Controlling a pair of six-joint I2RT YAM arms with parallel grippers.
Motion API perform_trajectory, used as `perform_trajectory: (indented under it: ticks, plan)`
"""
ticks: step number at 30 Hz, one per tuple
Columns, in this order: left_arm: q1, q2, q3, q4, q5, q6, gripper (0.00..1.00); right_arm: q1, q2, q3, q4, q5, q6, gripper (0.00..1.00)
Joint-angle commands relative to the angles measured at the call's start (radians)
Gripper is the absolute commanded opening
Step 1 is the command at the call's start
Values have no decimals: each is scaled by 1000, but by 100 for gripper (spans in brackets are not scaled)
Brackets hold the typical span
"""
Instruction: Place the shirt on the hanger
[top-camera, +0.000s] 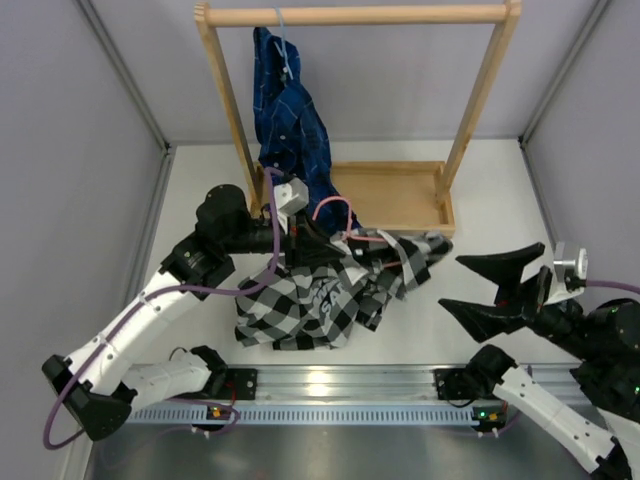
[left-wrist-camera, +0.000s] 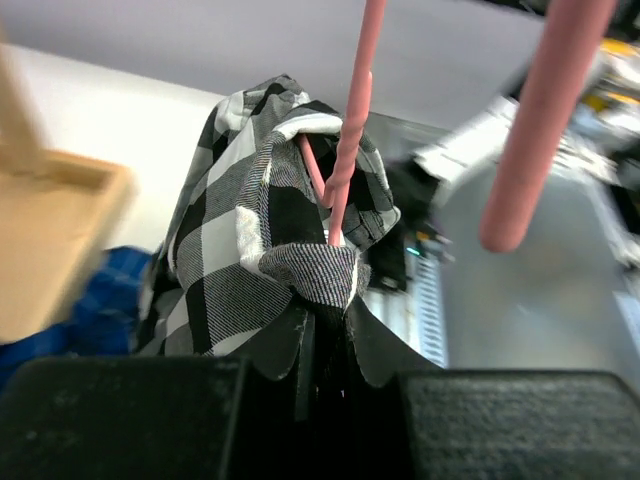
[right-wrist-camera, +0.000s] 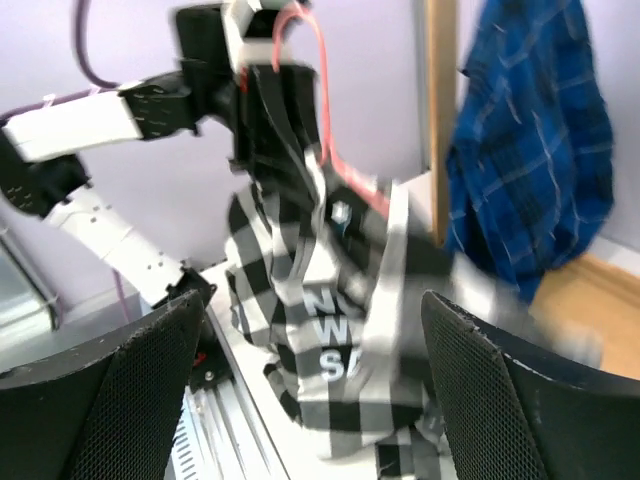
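Two arms are in view over a white desk (top-camera: 480, 200). The left hand (top-camera: 288, 236) is clenched on the pink hanger (left-wrist-camera: 355, 120), with a fold of the checked shirt (top-camera: 300, 300) pinched in the same grip; the left wrist view shows the wire rising out of the closed fingers (left-wrist-camera: 285, 345) and cloth bunched round it. The hanger's hook arches just above and to the right of that hand. Most of the shirt hangs in the air well above the desk, in front of the wooden rack (top-camera: 350, 15), its upper part drawn up to the left hand. White lettering shows on the cloth in the right wrist view. The right hand (top-camera: 450, 282) is released, fingers wide apart, to the right of the shirt and clear of it. A blue shirt (top-camera: 290, 120) hangs from the rack's top bar on a light blue hanger (top-camera: 283, 40).
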Motion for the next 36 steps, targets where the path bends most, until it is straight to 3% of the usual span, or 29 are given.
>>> perform_trajectory:
  ticks: [1, 6, 11, 14, 20, 22, 26, 27, 28, 29, 30, 31, 32, 36]
  plan:
    - [-38, 39, -9, 116, 417, 40, 0, 6, 218, 114, -125, -155, -134, 87]
    - [-100, 49, 12, 116, 407, 55, 0, 6, 450, 222, -36, -407, -170, 88]
    - [-120, 96, 31, 116, 422, 55, 0, 8, 529, 214, 157, -502, -113, 87]
    - [-138, 128, 37, 116, 413, 58, 0, 8, 582, 200, 225, -557, -59, 77]
    - [-158, 179, 55, 116, 395, 63, 0, 17, 616, 168, 329, -578, -25, 67]
    - [-167, 193, 72, 116, 391, 61, 0, 22, 631, 156, 355, -572, -21, 51]
    - [-172, 194, 86, 116, 385, 66, 0, 23, 641, 144, 358, -565, -39, 39]
    - [-172, 190, 83, 116, 381, 75, 0, 23, 633, 140, 357, -556, -42, 13]
    - [-171, 171, 75, 116, 346, 80, 0, 23, 628, 136, 357, -545, -44, 0]
    - [-171, 159, 71, 111, 317, 86, 4, 25, 616, 128, 354, -533, -50, 0]
    - [-171, 145, 66, 102, 281, 100, 16, 23, 596, 130, 346, -494, -54, 0]
    - [-171, 115, 64, 94, 164, 100, 79, 23, 584, 134, 329, -458, -62, 0]
    - [-171, 99, 69, 87, 81, 97, 98, 23, 561, 159, 272, -409, -85, 0]
    - [-172, -39, 52, 35, -410, 76, 98, 25, 533, 280, 86, -160, -148, 0]
